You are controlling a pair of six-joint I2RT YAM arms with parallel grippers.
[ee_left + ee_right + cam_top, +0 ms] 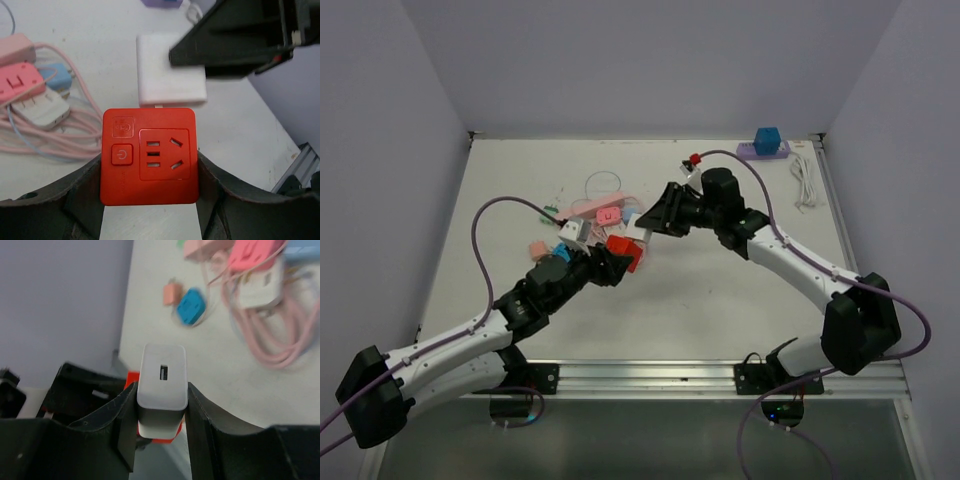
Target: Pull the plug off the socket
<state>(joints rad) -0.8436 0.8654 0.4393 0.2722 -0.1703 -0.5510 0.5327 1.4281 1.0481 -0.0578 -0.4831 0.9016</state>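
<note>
Two grippers are meeting near the middle of the top view, aren't they?

Yes. Left of them, a tangle of pink power strips (607, 212) is lying on the table (720, 300). Then the left gripper (149, 172) is clamping a red socket (149, 156) cube. Its dark fingers (82, 195) are pressing the cube's left and right sides along the bottom of the left wrist view.

Is anything printed on it?

A power symbol is showing on a square button at the left of the face. A small embossed square mark is sitting above it, too faint to read. Flat and angled pin slots are facing the camera.

Where is the plug?

The white plug (170, 70) is sitting just above the socket's upper edge, at the upper centre of that view. A thin pale line is running between them, and I cannot tell whether its pins are seated. In the right wrist view the right gripper (161, 412) is squeezing the plug between its fingers. A USB slot is facing the lens and red is peeking out beneath. I cannot read any lettering on it.

And further right?

At the upper right of the top view, a blue cube (767, 138) is sitting on a purple strip (750, 151). A white cable (805, 182) is lying bundled just beside it.
</note>
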